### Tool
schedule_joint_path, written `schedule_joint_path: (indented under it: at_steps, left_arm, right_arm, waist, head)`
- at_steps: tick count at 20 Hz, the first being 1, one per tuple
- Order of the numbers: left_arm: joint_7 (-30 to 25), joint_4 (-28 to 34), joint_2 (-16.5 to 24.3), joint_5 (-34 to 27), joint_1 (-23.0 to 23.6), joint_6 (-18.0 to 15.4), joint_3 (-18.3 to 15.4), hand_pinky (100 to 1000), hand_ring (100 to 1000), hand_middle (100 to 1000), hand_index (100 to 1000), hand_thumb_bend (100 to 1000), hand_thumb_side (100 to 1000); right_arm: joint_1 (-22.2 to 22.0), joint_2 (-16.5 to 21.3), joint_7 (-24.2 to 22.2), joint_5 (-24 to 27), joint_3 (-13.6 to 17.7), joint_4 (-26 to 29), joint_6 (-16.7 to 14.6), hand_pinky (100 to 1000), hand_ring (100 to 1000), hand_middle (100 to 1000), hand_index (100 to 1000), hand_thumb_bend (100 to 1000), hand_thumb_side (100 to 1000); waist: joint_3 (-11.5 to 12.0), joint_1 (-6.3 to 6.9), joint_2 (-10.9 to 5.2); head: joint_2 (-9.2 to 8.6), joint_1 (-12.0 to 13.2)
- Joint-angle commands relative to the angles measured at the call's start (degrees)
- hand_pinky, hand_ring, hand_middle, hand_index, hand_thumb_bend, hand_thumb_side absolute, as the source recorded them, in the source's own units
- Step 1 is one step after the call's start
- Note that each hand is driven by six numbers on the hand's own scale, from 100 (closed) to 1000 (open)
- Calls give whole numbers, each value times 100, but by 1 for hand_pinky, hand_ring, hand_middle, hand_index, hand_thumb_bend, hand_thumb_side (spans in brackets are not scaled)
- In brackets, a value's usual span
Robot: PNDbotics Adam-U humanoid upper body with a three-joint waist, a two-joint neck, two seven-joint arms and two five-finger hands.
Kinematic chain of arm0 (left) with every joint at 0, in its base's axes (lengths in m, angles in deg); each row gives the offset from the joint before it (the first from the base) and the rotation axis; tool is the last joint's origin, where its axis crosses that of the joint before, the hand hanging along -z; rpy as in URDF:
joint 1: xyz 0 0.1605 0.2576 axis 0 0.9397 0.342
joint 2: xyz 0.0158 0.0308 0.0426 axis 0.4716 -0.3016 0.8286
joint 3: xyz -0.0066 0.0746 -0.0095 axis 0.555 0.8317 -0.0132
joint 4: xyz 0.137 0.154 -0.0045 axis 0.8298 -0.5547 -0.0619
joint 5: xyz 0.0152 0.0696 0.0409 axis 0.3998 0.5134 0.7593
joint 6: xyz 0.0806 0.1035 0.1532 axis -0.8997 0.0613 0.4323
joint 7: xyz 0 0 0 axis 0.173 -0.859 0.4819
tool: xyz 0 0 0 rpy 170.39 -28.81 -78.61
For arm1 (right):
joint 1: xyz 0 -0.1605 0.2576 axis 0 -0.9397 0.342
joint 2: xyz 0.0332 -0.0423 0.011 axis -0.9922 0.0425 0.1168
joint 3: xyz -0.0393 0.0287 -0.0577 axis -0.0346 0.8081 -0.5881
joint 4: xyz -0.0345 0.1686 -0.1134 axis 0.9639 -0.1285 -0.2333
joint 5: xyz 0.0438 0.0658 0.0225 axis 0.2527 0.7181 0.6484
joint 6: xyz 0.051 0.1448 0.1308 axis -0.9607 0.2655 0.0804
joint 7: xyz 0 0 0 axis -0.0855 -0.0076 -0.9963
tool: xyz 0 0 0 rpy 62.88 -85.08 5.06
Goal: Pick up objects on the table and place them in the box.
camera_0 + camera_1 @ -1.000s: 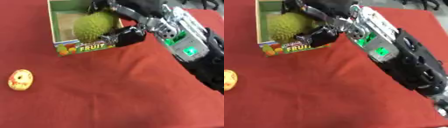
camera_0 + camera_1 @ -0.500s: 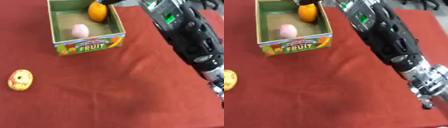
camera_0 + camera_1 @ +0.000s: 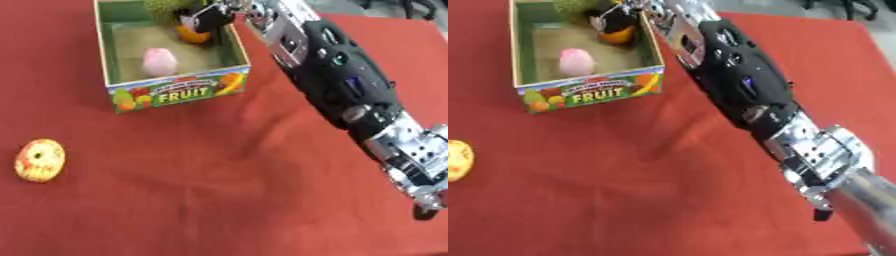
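Fruit is gathering in the box (image 3: 175, 92) at the far left of the red tabletop (image 3: 219, 200): a pink piece (image 3: 159, 61) on its floor, a green spiky one (image 3: 164, 6) in the far corner. The right hand (image 3: 203, 17) reaches over the right wall, down by an orange piece (image 3: 191, 35), probably to set down the green one; whether its fingers grip it cannot be told. One yellow-orange object (image 3: 39, 160) waits near left, outside the box.

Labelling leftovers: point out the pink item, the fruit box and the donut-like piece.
pink item (image 3: 159, 61), left eye view, its middle.
fruit box (image 3: 179, 93), left eye view, printed front wall.
donut-like piece (image 3: 39, 160), left eye view, its face.
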Motion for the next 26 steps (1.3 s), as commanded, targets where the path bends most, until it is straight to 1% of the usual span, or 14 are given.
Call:
schedule_joint_path:
  at_steps: [1,3,4,5,7,8,13,17,20,21,22,23,25,26]
  left_arm:
    - [-14,87,174,-40,-56,-2,-26,777,889,812,863,100,835]
    - [-15,87,173,-40,-57,0,-23,777,890,812,863,100,835]
    - [-16,87,171,-40,-56,1,-22,777,890,812,863,100,835]
    - [-17,87,171,-40,-54,1,-21,777,890,812,863,100,836]
    - [-21,87,169,-42,-46,5,-17,777,890,812,863,100,837]
    - [-24,87,167,-43,-46,5,-15,777,890,812,863,100,836]
    - [-30,87,167,-50,-32,3,-15,778,891,812,864,100,836]
    - [-36,87,160,-50,-25,7,-13,778,892,813,864,100,837]
    - [-23,87,162,-46,-23,0,-28,778,891,813,863,100,834]
    - [-16,87,165,-42,-22,-3,-35,778,891,812,863,100,833]
    - [-7,87,171,-31,-23,-6,-44,778,891,812,863,100,831]
    - [4,87,180,-24,-26,-10,-53,778,891,812,863,100,830]
    - [31,87,219,-1,-30,-18,-78,779,890,812,864,100,824]
    - [48,87,249,16,-32,-19,-94,780,889,811,864,100,820]
  right_arm:
    - [175,49,-40,-41,118,-122,-179,851,856,729,898,100,100]
    - [200,43,-97,-157,149,-173,-227,893,905,778,946,100,136]
    - [214,44,-128,-267,169,-186,-226,909,918,787,953,101,230]
    - [227,46,-161,-392,186,-183,-220,930,937,807,968,169,348]
    - [248,54,-233,-659,225,-154,-191,951,957,823,981,200,471]
    - [257,52,-257,-751,252,-137,-167,954,958,827,981,207,482]
    - [282,53,-325,-918,318,-44,-124,951,950,828,990,231,460]
    - [234,78,-339,-688,340,175,-86,942,936,813,985,179,380]
    - [151,199,-247,-367,420,633,79,925,915,796,970,100,249]
    - [107,270,-209,-227,450,846,171,920,909,792,966,100,215]
    - [58,346,-151,-70,493,1070,295,906,890,776,950,100,109]
    - [-13,448,-65,126,552,1345,454,900,881,769,944,100,100]
    - [-227,713,193,662,679,1992,812,879,848,737,918,100,157]
    - [-379,874,369,1008,743,2337,988,867,825,711,892,100,334]
  waist:
    - [7,6,-164]
    - [8,8,-165]
    - [10,10,-166]
    - [10,12,-168]
    - [5,15,-174]
    - [3,15,-177]
    - [-6,20,-193]
    - [-8,23,-198]
    - [-14,28,-203]
    - [-18,28,-205]
    - [-23,29,-207]
    - [-32,31,-209]
    - [-49,33,-212]
    - [-59,34,-213]
  head:
    - [-24,-9]
    - [-23,-10]
    - [-22,-11]
    - [-21,-11]
    - [-20,-7]
    - [-20,-5]
    - [-17,6]
    - [-16,17]
    - [-19,38]
    - [-18,48]
    - [-16,58]
    - [-14,71]
    - [-9,109]
    - [-11,133]
